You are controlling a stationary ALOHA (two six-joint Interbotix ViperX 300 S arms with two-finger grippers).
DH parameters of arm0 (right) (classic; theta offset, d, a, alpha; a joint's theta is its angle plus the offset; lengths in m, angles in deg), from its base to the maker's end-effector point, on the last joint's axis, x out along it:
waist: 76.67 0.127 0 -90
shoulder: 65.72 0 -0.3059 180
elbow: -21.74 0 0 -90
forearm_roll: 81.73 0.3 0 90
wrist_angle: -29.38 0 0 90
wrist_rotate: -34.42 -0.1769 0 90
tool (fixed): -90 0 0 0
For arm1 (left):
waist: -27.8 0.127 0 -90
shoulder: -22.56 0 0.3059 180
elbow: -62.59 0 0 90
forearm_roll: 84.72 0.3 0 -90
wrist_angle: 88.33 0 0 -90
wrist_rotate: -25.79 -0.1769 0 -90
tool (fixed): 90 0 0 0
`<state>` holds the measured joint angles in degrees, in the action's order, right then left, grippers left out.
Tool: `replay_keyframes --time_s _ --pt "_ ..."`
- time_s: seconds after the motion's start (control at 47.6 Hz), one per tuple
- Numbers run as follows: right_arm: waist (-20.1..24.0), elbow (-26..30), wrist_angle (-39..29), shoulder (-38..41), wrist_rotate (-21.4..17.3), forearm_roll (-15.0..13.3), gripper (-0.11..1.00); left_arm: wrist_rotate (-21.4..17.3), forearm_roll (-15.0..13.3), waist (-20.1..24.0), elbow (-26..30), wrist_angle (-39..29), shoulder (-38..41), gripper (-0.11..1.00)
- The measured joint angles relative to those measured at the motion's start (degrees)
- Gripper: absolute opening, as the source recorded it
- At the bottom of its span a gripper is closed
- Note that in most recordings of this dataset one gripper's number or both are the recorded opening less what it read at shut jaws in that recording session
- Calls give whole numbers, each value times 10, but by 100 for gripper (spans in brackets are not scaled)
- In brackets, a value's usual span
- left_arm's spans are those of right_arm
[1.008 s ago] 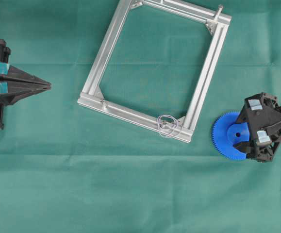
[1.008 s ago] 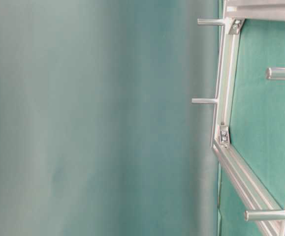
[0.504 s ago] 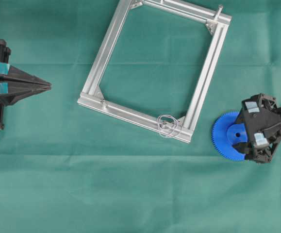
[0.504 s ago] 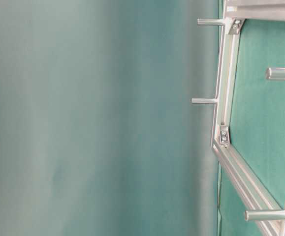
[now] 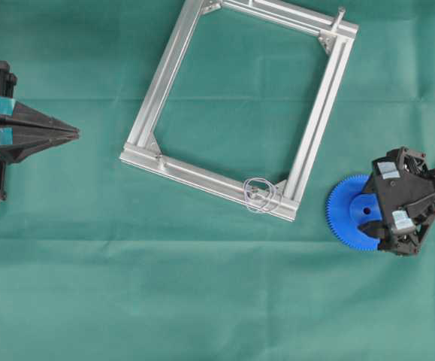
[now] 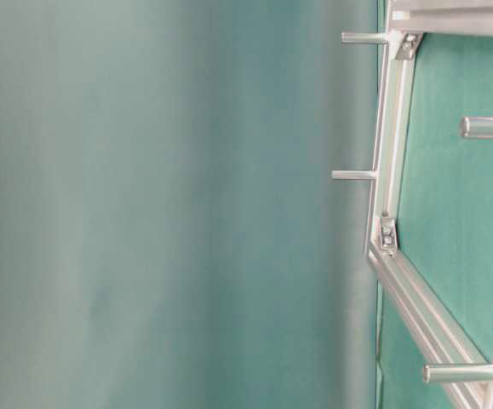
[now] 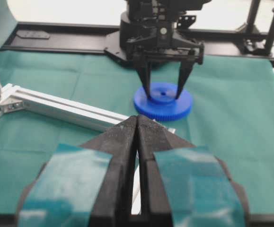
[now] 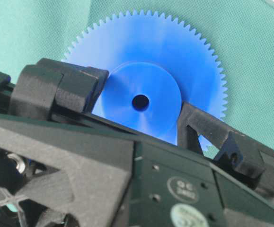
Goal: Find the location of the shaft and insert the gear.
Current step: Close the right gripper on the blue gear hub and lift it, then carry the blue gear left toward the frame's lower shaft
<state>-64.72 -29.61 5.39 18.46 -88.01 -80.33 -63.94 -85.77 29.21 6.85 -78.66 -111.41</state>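
Note:
The blue gear [image 5: 343,214] lies flat on the green cloth at the right, just outside the aluminium frame. My right gripper [image 5: 371,214] is down over it, with one finger on each side of the raised hub [image 8: 141,80], touching it. The gear also shows in the left wrist view [image 7: 163,108] and the right wrist view [image 8: 151,45]. The shaft [image 5: 258,195], a short pin ringed by thin wire loops, stands on the frame's near right corner. My left gripper [image 5: 74,134] is shut and empty at the far left; its fingers [image 7: 127,137] hide the shaft in its own view.
The aluminium frame [image 5: 164,75] lies tilted at the centre back. A bare pin [image 5: 340,13] stands on its far right corner and another [image 5: 159,158] on its near left corner. The table-level view shows frame rails and several pins [image 6: 352,175].
My right gripper's fingers have drawn in onto the gear's hub. The gear has shifted very slightly left. The left arm has not moved.

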Motion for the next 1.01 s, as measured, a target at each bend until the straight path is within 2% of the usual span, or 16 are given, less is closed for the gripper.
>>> replay_keyframes --time_s 0.525,0.798,1.008 --pt "4 1 -13 -11 -2 0 69 0 -1 0 1 0 0 1" --pt "7 27 -83 -47 -4 -3 69 0 -1 -1 0 0 0 1" --pt "7 62 -146 -71 -7 -15 69 0 -1 0 0 -1 0 1"
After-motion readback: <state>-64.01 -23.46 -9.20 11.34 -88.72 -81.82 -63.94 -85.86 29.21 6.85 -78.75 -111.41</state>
